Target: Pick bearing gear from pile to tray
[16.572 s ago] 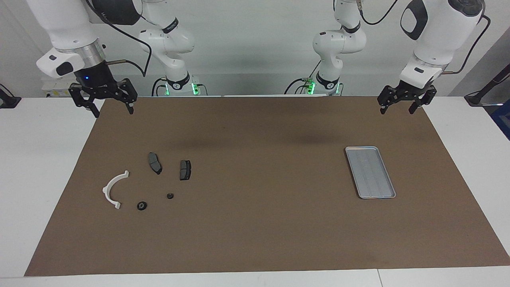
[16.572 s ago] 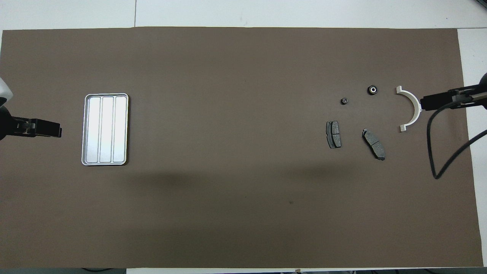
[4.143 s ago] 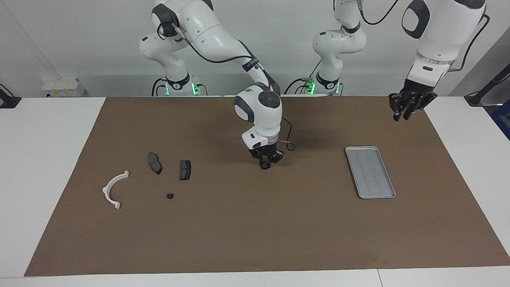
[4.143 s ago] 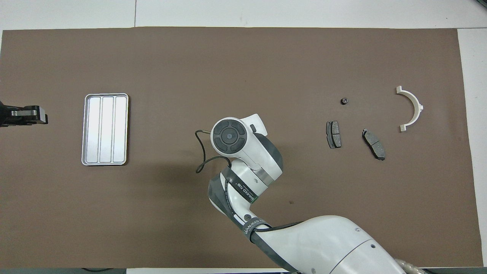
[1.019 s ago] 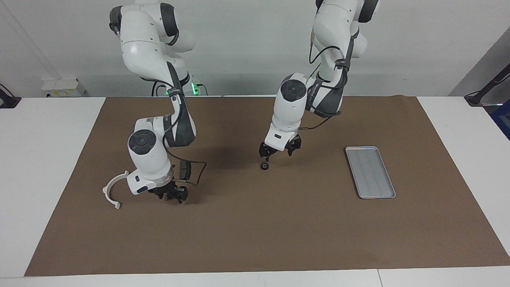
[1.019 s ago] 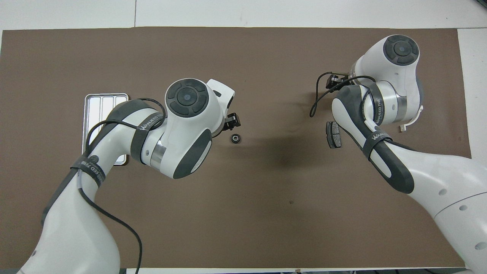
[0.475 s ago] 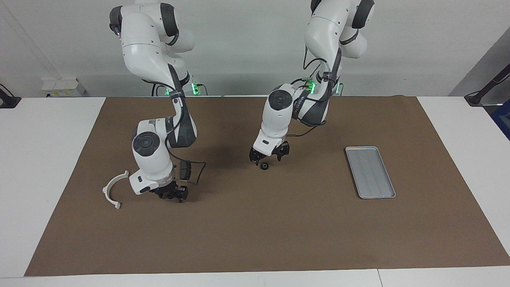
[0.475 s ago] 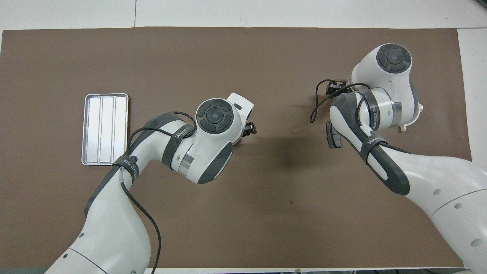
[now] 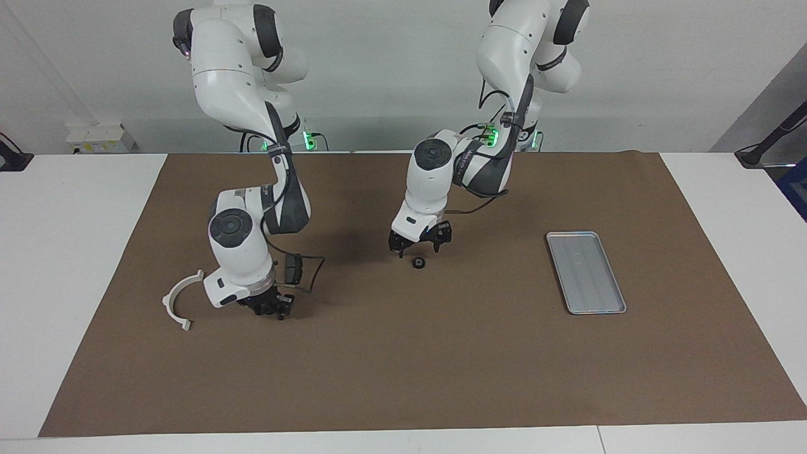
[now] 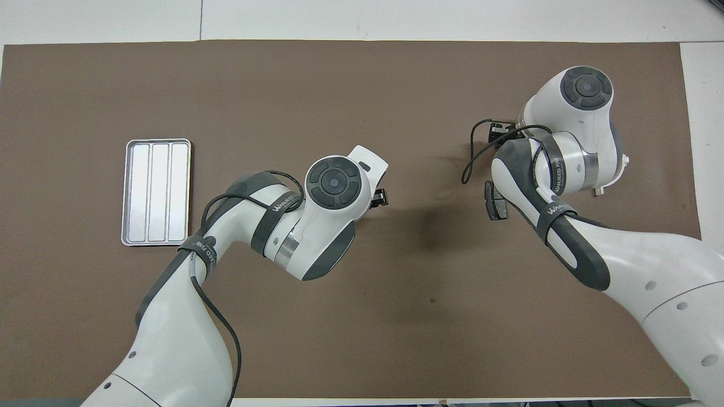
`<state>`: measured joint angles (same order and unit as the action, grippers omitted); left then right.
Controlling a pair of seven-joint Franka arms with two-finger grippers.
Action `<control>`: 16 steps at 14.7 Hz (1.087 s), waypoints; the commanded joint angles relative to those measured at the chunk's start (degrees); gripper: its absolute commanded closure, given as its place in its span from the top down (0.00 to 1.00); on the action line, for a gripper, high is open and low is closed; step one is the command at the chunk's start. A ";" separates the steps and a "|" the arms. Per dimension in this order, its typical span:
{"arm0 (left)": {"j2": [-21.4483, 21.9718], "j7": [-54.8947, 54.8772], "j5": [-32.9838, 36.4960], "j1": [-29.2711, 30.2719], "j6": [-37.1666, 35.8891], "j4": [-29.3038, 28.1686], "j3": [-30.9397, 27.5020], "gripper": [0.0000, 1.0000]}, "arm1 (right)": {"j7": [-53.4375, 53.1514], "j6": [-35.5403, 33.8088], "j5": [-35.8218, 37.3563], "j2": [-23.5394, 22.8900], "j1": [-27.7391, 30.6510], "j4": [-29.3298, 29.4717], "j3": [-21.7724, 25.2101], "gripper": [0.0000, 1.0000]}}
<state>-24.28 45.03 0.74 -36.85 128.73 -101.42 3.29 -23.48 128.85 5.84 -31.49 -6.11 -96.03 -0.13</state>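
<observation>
1. Small black round bearing gear lies on brown mat mid-table, well apart from flat silver-grey metal tray at left arm's end.
2. Left gripper hovers just over gear, fingers spread; nothing held.
3. To do well: centre fingertips astride gear, drop straight to mat, then pinch; it's tiny, could skid.
4. Right gripper low at pile, by white plastic arc & dark grey brake pad; can't tell if spread or pinching.
</observation>
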 commanded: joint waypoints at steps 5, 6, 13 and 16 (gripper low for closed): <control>0.54 -2.57 0.84 -0.94 6.79 -4.75 -1.01 1.00 | 0.63 1.41 1.19 1.08 0.58 -1.88 -0.40 0.05; 0.54 -2.75 0.84 -0.94 6.97 -5.02 -1.01 1.00 | 1.59 1.41 1.19 1.08 0.58 -1.79 -0.48 0.00; 0.37 -2.75 1.98 -0.94 7.33 -5.20 -1.10 0.95 | 3.26 0.53 2.43 1.08 0.84 -1.27 -0.48 0.00; -0.25 -2.58 3.75 -1.03 6.80 -5.02 -1.10 0.95 | 6.86 0.00 2.43 1.61 1.45 -0.74 -0.40 0.00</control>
<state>-24.39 42.64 3.32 -37.10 134.61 -105.62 3.02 -19.25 128.93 6.90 -31.23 -5.77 -96.02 -0.09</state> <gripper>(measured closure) 0.013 0.767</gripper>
